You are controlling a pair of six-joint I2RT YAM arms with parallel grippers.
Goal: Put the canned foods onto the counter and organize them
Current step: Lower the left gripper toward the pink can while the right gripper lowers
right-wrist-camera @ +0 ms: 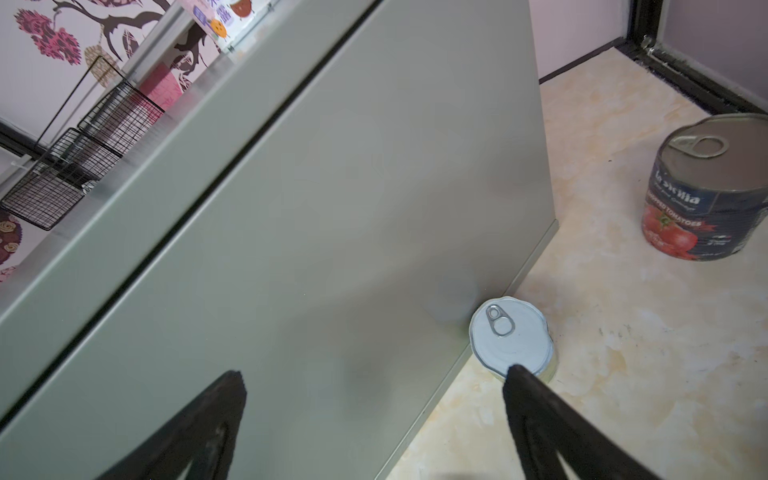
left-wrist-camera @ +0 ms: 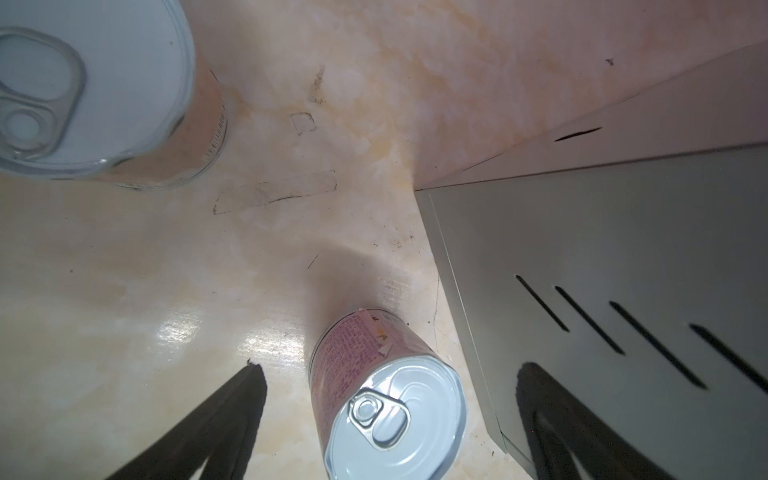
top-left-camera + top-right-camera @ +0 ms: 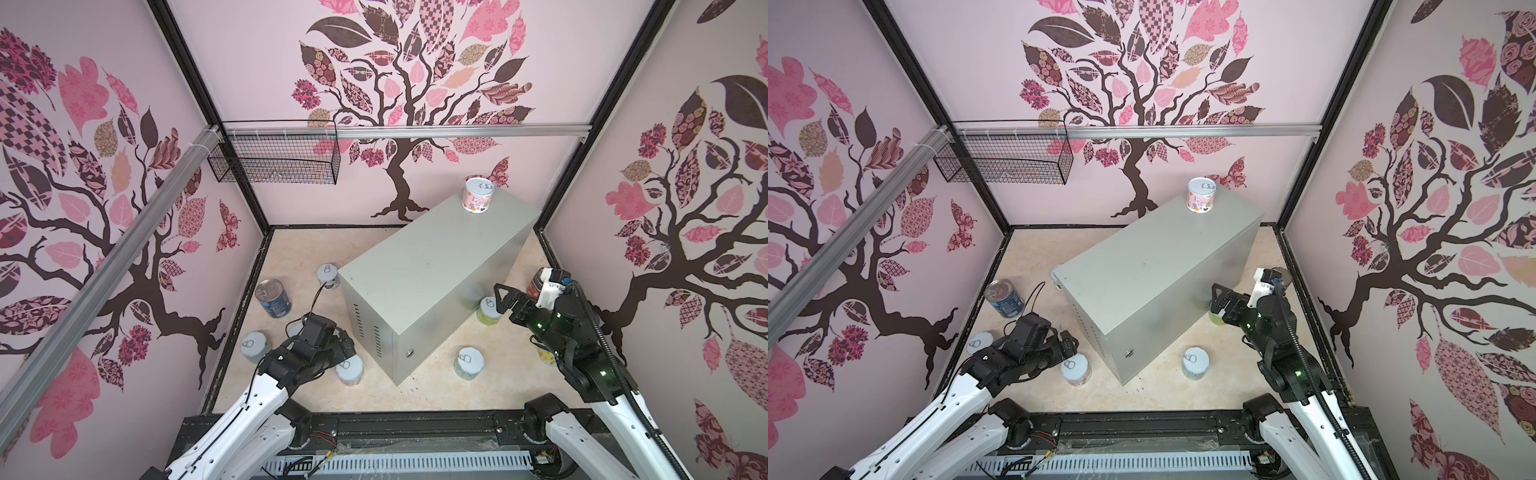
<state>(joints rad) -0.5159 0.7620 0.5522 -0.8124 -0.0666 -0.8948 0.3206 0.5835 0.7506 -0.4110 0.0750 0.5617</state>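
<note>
The counter (image 3: 432, 274), a long grey metal box, stands slantwise on the floor. One pastel can (image 3: 478, 195) stands on its far end. My left gripper (image 3: 347, 338) is open by the vented end (image 2: 602, 257). A pink-labelled short can (image 2: 386, 411) stands between its fingers with gaps on both sides. My right gripper (image 3: 498, 299) is open against the counter's long side (image 1: 332, 208). One of its fingertips (image 1: 523, 386) overlaps the lid of a short can (image 1: 507, 332) at the counter's foot. The tomato can (image 1: 702, 195) stands further off, and a tall blue can (image 3: 272, 297) stands near the left wall.
A black wire basket (image 3: 274, 158) hangs on the rail at the back left. More short cans stand on the floor: one (image 3: 469, 362) before the lock side, one (image 3: 254, 345) by the left wall, one (image 3: 328, 276) at the counter's left corner. Walls close three sides.
</note>
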